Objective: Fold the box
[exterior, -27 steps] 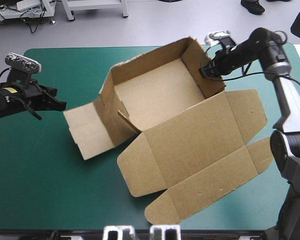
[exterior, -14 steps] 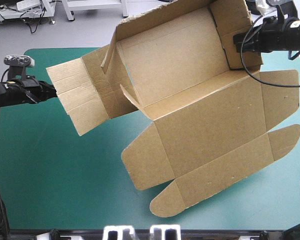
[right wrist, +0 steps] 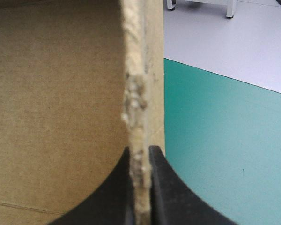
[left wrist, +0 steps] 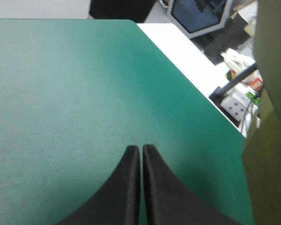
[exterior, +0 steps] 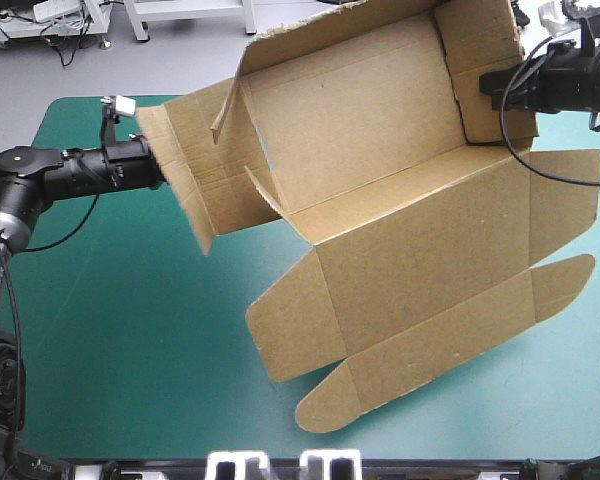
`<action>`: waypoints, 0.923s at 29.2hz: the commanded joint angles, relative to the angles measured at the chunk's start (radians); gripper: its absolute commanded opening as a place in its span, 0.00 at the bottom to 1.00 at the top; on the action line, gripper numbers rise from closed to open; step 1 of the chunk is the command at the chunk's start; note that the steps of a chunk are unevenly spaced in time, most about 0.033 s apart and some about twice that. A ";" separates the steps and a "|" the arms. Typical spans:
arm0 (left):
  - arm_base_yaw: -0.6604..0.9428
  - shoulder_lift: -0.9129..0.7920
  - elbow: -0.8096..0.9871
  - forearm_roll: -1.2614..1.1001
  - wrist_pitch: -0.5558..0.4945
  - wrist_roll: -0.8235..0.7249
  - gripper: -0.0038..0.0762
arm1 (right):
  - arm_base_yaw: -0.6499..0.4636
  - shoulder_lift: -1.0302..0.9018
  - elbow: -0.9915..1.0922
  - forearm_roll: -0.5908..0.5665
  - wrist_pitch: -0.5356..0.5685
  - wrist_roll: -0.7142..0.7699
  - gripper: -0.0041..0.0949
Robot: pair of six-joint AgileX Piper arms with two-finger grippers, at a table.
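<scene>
While right gripper point(right wrist: 140, 149) clamps the box point(exterior: 400, 260) by its end wall point(exterior: 470, 40), hold steady. Closed and empty beside the box, left gripper point(left wrist: 141, 147) should nudge the flap point(exterior: 190, 165) inward.

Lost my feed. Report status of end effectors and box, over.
Left end effector shut, empty, at side flap. Right end effector shut on box; box tilted up, lid spread open. Nothing seen in the way.
</scene>
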 commanded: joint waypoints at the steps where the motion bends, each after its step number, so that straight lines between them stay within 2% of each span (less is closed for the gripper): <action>1: -0.066 -0.039 -0.028 -0.112 0.101 0.010 0.06 | -0.003 -0.024 -0.023 0.095 0.011 0.000 0.02; 4: -0.078 -0.045 -0.028 -0.127 0.101 0.010 0.07 | -0.003 -0.024 -0.023 0.059 0.002 0.000 0.02; 5: -0.078 -0.049 -0.028 -0.133 0.101 0.010 0.11 | -0.003 -0.024 -0.023 0.037 -0.004 0.003 0.02; 8: -0.078 -0.069 -0.028 -0.138 0.101 0.001 0.24 | -0.003 -0.022 -0.023 -0.020 -0.037 0.026 0.02; 12: -0.082 -0.107 -0.028 -0.140 0.097 -0.006 0.53 | -0.001 -0.020 -0.005 -0.034 -0.089 0.041 0.02; 14: -0.093 -0.120 -0.028 -0.145 0.100 -0.011 0.59 | -0.001 -0.020 0.011 -0.034 -0.109 0.041 0.02; 23: -0.141 -0.138 -0.028 -0.181 0.100 -0.044 0.60 | 0.008 0.011 0.015 -0.032 -0.145 0.055 0.02; 27: -0.146 -0.138 -0.028 -0.232 0.100 -0.046 0.64 | 0.061 0.013 0.015 -0.102 -0.193 0.086 0.02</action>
